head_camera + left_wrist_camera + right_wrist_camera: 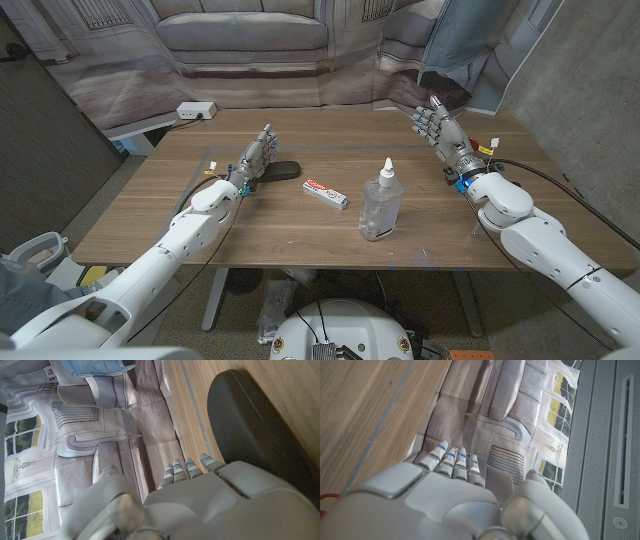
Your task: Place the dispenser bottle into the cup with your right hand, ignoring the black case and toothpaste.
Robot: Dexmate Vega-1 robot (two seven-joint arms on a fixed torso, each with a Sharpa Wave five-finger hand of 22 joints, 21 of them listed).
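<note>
**Both hands parked at the table's sides; bottle standing on the table at centre**

The table carries three things between the two arms. Largest is the clear dispenser bottle, near the front edge at centre-right; it stands upright on the table, white nozzle up. The placing step does not look complete. Just left of the bottle lies the toothpaste, flat and angled, apart from it. Farther left lies the black case, close beside the left hand.

The right hand is raised near the far right of the table, fingers spread and holding nothing, well apart from the bottle. The left hand stands with fingers extended and apart, also holding nothing; the left wrist view shows the case just beside its fingertips.

Open wood surrounds the bottle on its right and far sides, so the right hand has free approach; the front edge is near the bottle.
</note>
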